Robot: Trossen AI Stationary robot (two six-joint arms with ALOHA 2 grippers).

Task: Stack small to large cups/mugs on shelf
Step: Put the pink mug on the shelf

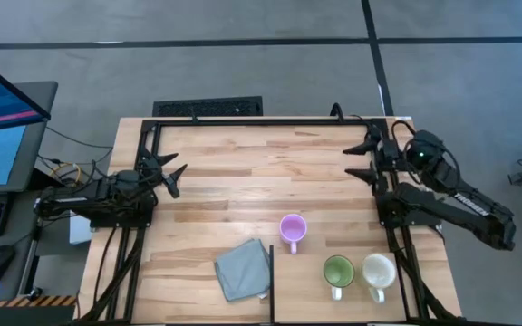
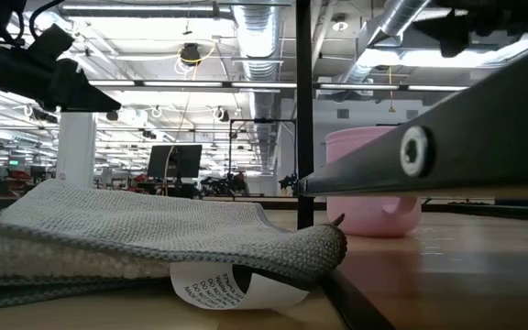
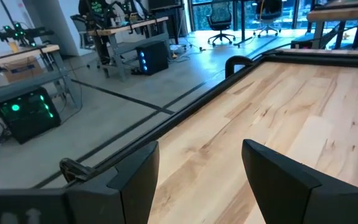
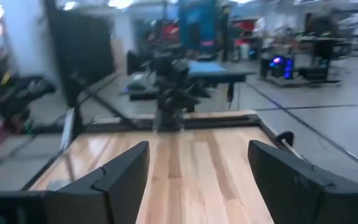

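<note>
**High view: three mugs lined near the table's front edge, both arms at the sides**

High view looks down on a pale wooden table (image 1: 243,172) framed by a black rail. Near the front edge, toward the right side, stand three handled mugs, all upright with their mouths up. The lilac-purple mug (image 1: 293,228) sits farthest back of the three, just right of a thin black upright post (image 1: 272,285). The green mug (image 1: 338,272) and the cream-white mug (image 1: 379,272) stand side by side closer to the front edge, near each other, with the cream-white one to the right. None is stacked in another.

A grey folded cloth (image 1: 242,269) lies left of the post, close to the front edge. From the low view the cloth fills the foreground, draped over a curled white paper label (image 2: 232,284), and the lilac-purple mug (image 2: 369,215) shows behind a dark bar, resting on the wood.

The left gripper (image 1: 170,174) hovers at the table's left edge, well apart from the mugs, its fingers spread wide and holding nothing; its wrist view shows only bare wood between them. The right gripper (image 1: 362,160) moves near the back right corner, fingers likewise spread wide and empty, pointing across the table.

A black grate (image 1: 208,108) lies on the floor behind the table.
</note>
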